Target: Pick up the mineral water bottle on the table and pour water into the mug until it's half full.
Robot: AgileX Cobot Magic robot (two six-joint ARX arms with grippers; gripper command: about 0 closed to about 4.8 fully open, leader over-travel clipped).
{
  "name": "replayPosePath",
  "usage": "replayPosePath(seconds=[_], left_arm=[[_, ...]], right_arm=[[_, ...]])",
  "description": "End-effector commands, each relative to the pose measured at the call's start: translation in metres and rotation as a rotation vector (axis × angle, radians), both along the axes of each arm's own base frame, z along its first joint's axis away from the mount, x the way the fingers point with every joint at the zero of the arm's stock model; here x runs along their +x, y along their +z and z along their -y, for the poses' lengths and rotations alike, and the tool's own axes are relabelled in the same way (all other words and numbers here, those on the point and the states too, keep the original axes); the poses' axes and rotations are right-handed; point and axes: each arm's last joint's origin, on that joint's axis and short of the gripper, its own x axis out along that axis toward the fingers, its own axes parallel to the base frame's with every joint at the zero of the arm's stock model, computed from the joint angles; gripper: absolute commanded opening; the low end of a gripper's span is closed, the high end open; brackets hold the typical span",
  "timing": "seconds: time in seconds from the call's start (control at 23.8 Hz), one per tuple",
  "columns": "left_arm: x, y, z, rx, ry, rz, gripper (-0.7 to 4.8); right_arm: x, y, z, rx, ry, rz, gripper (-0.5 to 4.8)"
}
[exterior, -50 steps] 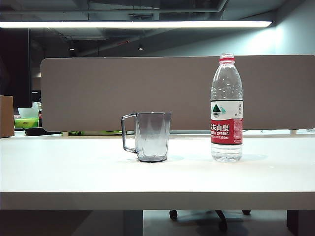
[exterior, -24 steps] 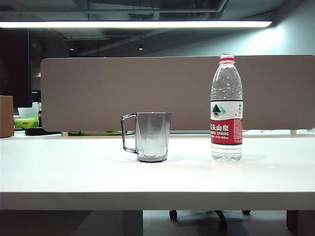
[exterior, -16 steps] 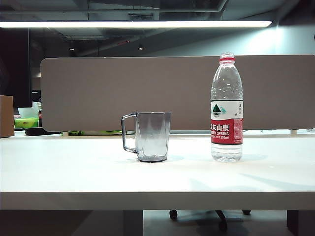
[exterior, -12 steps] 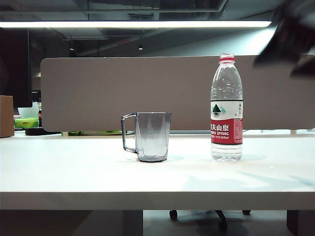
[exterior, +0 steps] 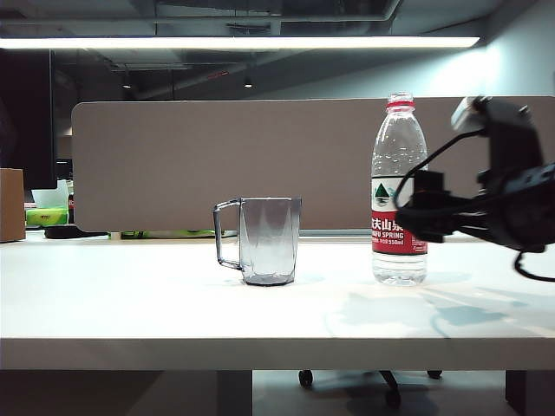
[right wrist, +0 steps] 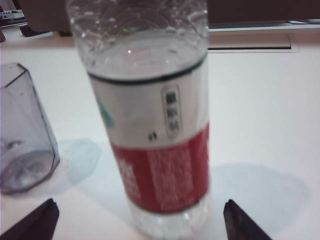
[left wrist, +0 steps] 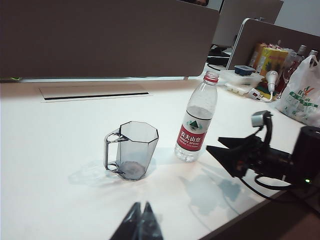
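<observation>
Your right gripper (right wrist: 137, 220) has swung in since a second ago, jaws wide, level with the upright mineral water bottle (right wrist: 150, 110) between its fingertips. Clear, red-and-white labelled, it stands on the table (exterior: 130, 303) beside the mug (exterior: 264, 241). Your left gripper (left wrist: 141, 224) hangs closed, well back.
</observation>
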Motion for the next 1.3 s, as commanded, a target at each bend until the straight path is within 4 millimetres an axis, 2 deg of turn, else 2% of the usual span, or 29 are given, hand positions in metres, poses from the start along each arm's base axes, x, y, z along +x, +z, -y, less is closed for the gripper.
replayPosePath(seconds=[0.04,0.13,0.34,0.63,0.67,0.71,0.84,0.92,1.13,1.3], left_arm=[[-0.001,0.003,0.0,0.007,-0.001,0.021,-0.05],[-0.001,0.003,0.0,0.007,-0.001,0.021,-0.05],[-0.001,0.003,0.0,0.007,-0.002,0.02,-0.05],[-0.001,0.003,0.0,0.007,-0.001,0.02,-0.05],[-0.001,0.003,0.0,0.007,-0.001,0.021,-0.05],[-0.001,0.003,0.0,0.007,-0.001,0.021,-0.05],[-0.001,0.003,0.0,0.007,-0.001,0.02,-0.05],[-0.001,0.003,0.0,0.007,-0.001,0.021,-0.05],[-0.001,0.003,0.0,0.007,-0.001,0.021,-0.05],[-0.001,0.003,0.0,0.007,-0.001,0.021,-0.05]], right_arm=[[0.021,0.007,-0.007,0.021,-0.002,0.071,4.79],[0.041,0.008,-0.013,0.019,0.001,0.062,4.79],[0.069,0.012,-0.022,0.011,0.001,0.038,4.79],[0.086,0.013,-0.028,0.003,-0.001,0.013,4.79],[0.086,0.013,-0.028,0.002,-0.002,0.012,4.44],[0.086,0.013,-0.028,0.002,-0.002,0.011,3.43],[0.086,0.013,-0.028,0.002,-0.001,0.012,2.73],[0.086,0.013,-0.028,0.002,0.001,0.012,2.4],[0.086,0.014,-0.028,0.004,0.002,0.017,1.97],[0.082,0.032,-0.027,-0.083,0.012,0.047,1.97]])
